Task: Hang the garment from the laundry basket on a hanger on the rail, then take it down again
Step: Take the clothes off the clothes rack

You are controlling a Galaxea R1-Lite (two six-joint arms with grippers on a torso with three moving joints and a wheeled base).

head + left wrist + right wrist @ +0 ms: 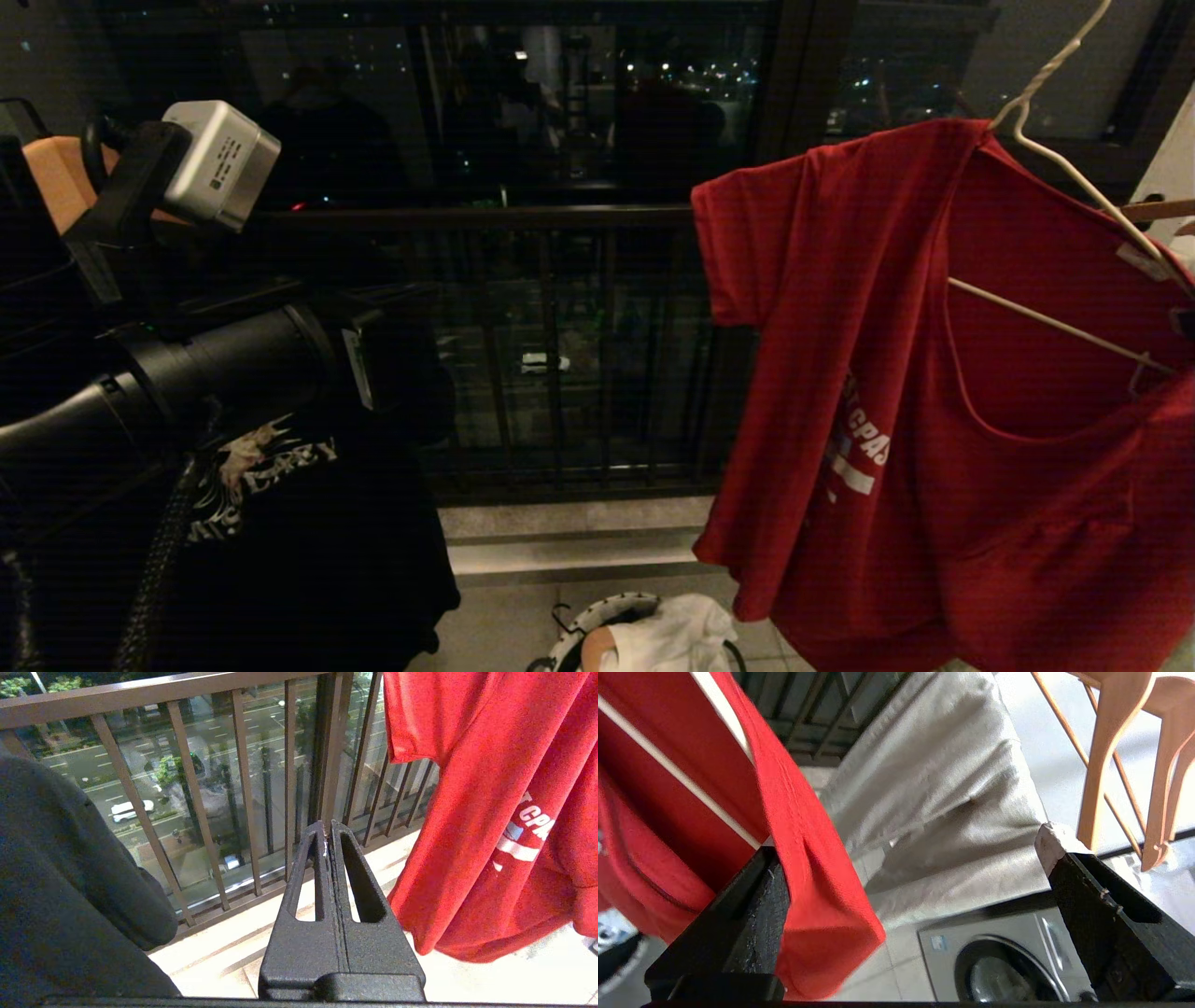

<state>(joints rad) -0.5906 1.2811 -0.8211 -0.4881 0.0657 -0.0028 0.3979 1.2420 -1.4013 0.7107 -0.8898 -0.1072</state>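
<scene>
Dark balcony railing (560, 219), night city lights beyond; pale tiled floor (504, 625).

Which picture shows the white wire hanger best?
The head view: the hanger shows its twisted neck and both arms inside the red T-shirt. The right wrist view shows only thin white bars; the left wrist view shows none.

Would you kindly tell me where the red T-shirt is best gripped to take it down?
Probably the red T-shirt at its shoulder edge, approached from its right: that fold already hangs between the open right tool, beside the white hanger wire.
</scene>
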